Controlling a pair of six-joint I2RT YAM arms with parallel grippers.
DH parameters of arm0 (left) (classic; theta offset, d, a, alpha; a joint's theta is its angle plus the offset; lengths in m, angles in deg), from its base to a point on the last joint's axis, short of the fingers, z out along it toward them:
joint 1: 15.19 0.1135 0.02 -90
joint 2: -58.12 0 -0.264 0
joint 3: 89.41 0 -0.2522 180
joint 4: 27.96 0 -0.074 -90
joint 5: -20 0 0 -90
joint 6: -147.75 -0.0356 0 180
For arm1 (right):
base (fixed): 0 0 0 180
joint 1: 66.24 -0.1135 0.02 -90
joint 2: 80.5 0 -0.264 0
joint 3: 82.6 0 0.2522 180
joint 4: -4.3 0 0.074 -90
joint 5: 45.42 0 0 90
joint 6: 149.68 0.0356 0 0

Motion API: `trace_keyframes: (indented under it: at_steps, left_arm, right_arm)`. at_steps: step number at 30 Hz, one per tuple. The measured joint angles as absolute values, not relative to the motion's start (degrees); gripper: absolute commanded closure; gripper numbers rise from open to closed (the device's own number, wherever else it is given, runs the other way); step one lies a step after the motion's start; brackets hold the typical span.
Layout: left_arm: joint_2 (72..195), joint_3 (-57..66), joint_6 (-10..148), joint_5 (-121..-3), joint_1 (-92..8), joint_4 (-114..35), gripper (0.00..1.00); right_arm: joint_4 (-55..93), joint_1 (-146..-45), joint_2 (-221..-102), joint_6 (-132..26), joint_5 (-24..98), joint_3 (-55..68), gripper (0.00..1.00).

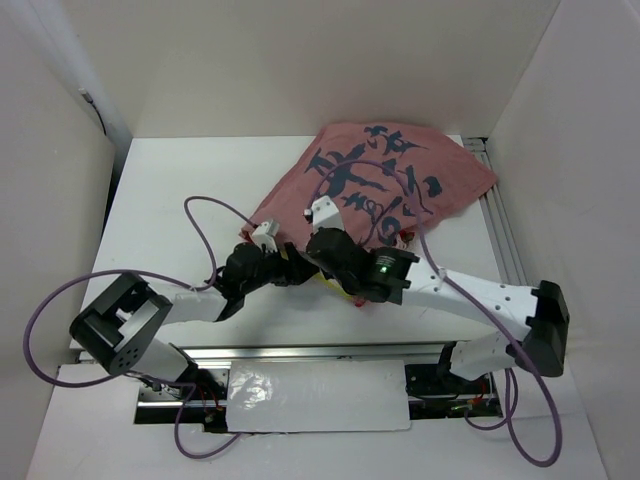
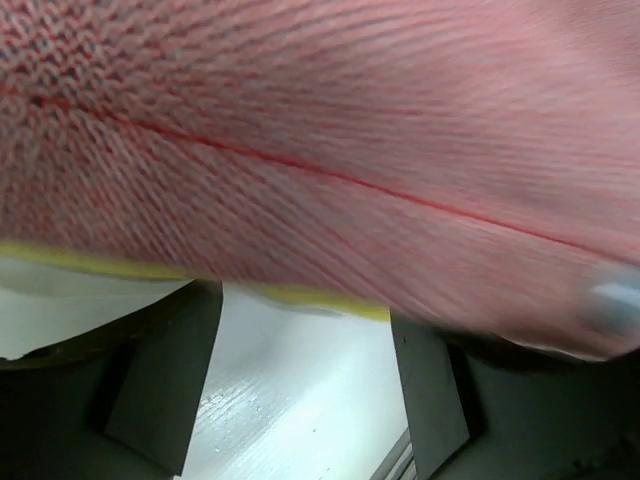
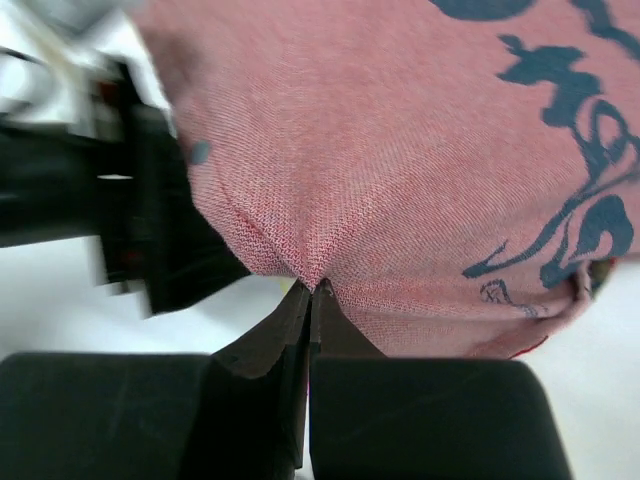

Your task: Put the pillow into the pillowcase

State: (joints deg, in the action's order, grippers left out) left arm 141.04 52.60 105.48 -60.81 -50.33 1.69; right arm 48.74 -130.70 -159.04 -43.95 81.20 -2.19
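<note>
Pillowcase (image 1: 390, 180), pink side up, lies far right on the worktop (image 1: 180, 200); only the yellow edge of the pillow (image 2: 300, 296) shows at its near mouth. We judge the pillow nearly in. Right end effector (image 3: 312, 290) pinches the cloth; left end effector (image 2: 305, 335) gapes, holding nothing.

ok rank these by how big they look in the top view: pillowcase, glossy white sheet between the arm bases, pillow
1. pillowcase, clearly largest
2. glossy white sheet
3. pillow, only a yellow sliver shows; the rest is hidden, so this ranks the visible part alone
</note>
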Motion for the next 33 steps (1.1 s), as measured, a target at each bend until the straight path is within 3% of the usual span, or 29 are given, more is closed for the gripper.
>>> trace_keyframes:
  at_steps: [5, 9, 10, 19, 25, 33]
  left_arm:
    - [145.2, 50.5, 104.5, -60.1, -51.0, 3.1, 0.45]
    - [149.3, 49.2, 106.2, -59.5, -51.1, 8.2, 0.81]
    - [149.9, 49.3, 106.7, -59.6, -51.2, 10.3, 1.00]
    - [147.3, 49.1, 107.1, -61.1, -53.5, 22.5, 1.00]
    - [141.5, 48.1, 101.5, -71.2, -57.8, 26.5, 1.00]
    - [161.0, 28.9, 102.5, -84.5, -59.4, 27.9, 1.00]
  right_arm:
    - [48.8, -130.6, -153.8, -43.1, 74.4, -0.1, 1.00]
    - [49.7, -130.6, -152.8, -43.0, 69.5, 2.1, 1.00]
    - [50.0, -130.6, -152.8, -43.0, 68.6, 2.9, 1.00]
    - [50.6, -130.6, -151.5, -43.6, 62.4, 9.7, 1.00]
    - [50.7, -130.6, -151.5, -43.4, 57.5, 11.7, 1.00]
    - [53.4, -130.4, -154.7, -44.1, 55.0, 17.7, 1.00]
